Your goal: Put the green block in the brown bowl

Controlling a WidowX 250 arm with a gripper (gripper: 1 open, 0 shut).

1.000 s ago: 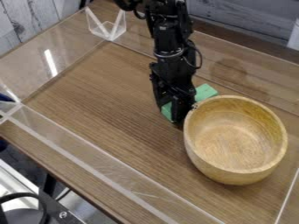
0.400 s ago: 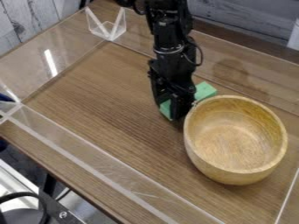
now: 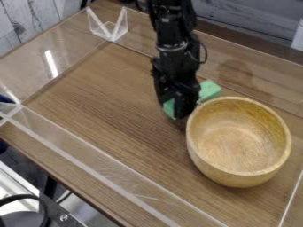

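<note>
Black gripper (image 3: 178, 94) leftmost, pointing down, fingers closed; can't tell if they have the block or just sit against it. Green block (image 3: 210, 90) is at the fingertips, showing on both sides of them, on the table beside the bowl's upper-left rim. Its long axis looks diagonal, near left to far right, partly hidden. Brown bowl (image 3: 240, 142) is to the right and nearer the camera. Next, I'd confirm the grip, lift above the rim, then go right. Risk: clipping the rim.

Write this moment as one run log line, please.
gripper: down at green block | block: beside bowl, not inside | grasp: cannot tell
</note>
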